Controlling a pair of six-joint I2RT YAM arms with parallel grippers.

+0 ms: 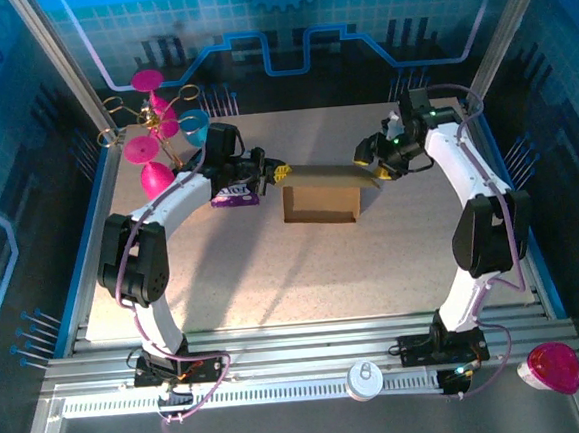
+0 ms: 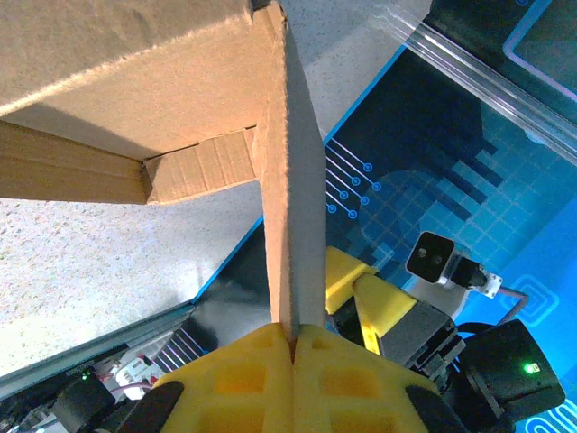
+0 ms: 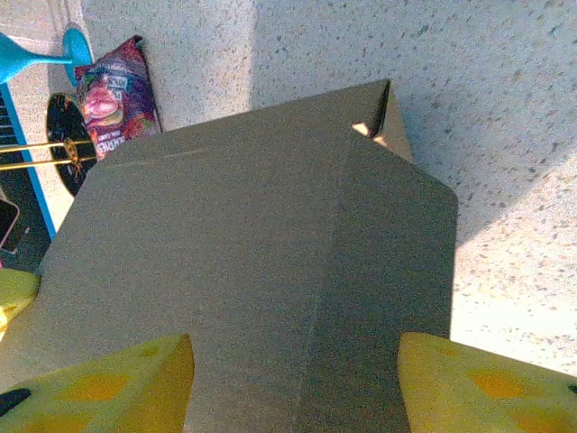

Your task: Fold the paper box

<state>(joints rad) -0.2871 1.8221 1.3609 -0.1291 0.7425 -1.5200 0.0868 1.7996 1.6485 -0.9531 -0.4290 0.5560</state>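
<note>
The brown paper box [image 1: 318, 199] stands in the middle of the table with its open side facing the near edge, and a long top panel runs across it between the two grippers. My left gripper [image 1: 279, 171] is shut on the left end of that panel. In the left wrist view the thin cardboard flap [image 2: 293, 180] runs straight up out of the closed yellow jaws of the left gripper [image 2: 296, 338]. My right gripper [image 1: 371, 165] is at the box's right end. Its yellow fingers [image 3: 469, 379] stand wide apart over the flat cardboard [image 3: 252, 234], open.
A purple snack packet [image 1: 234, 194] lies just left of the box, under the left arm. A wire stand with pink and blue glasses [image 1: 157, 127] fills the far left corner. A white round lid [image 1: 365, 379] and a pink object [image 1: 552, 366] sit on the near rail.
</note>
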